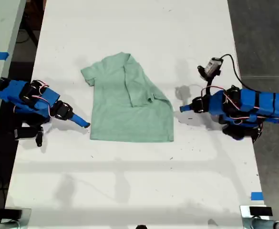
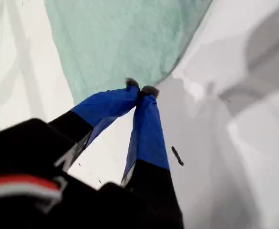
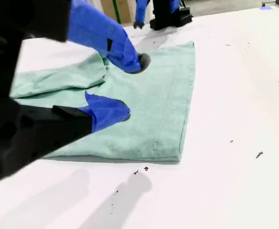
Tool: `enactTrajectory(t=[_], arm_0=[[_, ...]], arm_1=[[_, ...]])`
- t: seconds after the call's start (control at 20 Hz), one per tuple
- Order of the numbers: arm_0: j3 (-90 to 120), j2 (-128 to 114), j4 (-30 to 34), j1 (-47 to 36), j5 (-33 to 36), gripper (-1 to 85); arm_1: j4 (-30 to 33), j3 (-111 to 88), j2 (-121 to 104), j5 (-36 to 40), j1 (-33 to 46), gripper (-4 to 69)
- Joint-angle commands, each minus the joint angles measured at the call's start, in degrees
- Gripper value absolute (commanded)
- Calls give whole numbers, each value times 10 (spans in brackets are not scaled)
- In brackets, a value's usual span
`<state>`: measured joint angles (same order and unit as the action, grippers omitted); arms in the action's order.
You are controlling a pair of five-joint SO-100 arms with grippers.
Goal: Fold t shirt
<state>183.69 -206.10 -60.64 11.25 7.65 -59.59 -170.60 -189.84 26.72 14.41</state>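
Pincers first: on the exterior view's left you have my second pincer (image 1: 82,123), jaws apart and holding nothing, just beside the lower left edge of the t shirt (image 1: 129,119). The shirt lies flat in the middle of the table (image 1: 129,191), its neck toward the top of the exterior view and its hem toward the bottom. Its long axis therefore runs across the line between the two arms. The sleeve (image 1: 139,86) on the exterior view's right is already turned in over the body, while the left sleeve (image 1: 87,76) is spread out. I judge the next fold belongs to that left side, and my second pincer is the nearer one; the cloth lies straight ahead of it.

On the exterior view's right, my first pincer (image 1: 182,109) has its tips together near the shirt's slanting edge.

The first wrist view shows what the exterior view cannot: the tips (image 2: 149,90) meet above the table, short of the cloth's border, and nip no fabric. The second wrist view shows the gap in the second pincer (image 3: 132,87) plainly, and the near edge of the shirt (image 3: 163,109) lying low on the table.
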Motion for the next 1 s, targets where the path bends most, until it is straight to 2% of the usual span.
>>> enactTrajectory(t=[0.0,0.1,0.15,0.55,0.75,0.8,0.9,0.95], arm_0=[[4,-4,11,-7,5,123],[4,-4,11,-7,5,123],[4,-4,11,-7,5,123],[4,-4,11,-7,5,123],[4,-4,11,-7,4,123],[1,-4,12,-25,-29,118],[-15,-4,20,-26,-206,172],[-25,-4,46,-20,-205,172]], arm_1=[[-125,-44,-113,-84,18,23],[-175,-70,-113,-176,48,23],[-177,-70,-113,-183,53,23],[-156,-73,-113,-149,36,22],[-156,-73,-113,-155,34,22],[-156,-74,-113,-155,34,22],[-157,-74,-113,-154,33,22],[-157,-74,-113,-156,33,22]])
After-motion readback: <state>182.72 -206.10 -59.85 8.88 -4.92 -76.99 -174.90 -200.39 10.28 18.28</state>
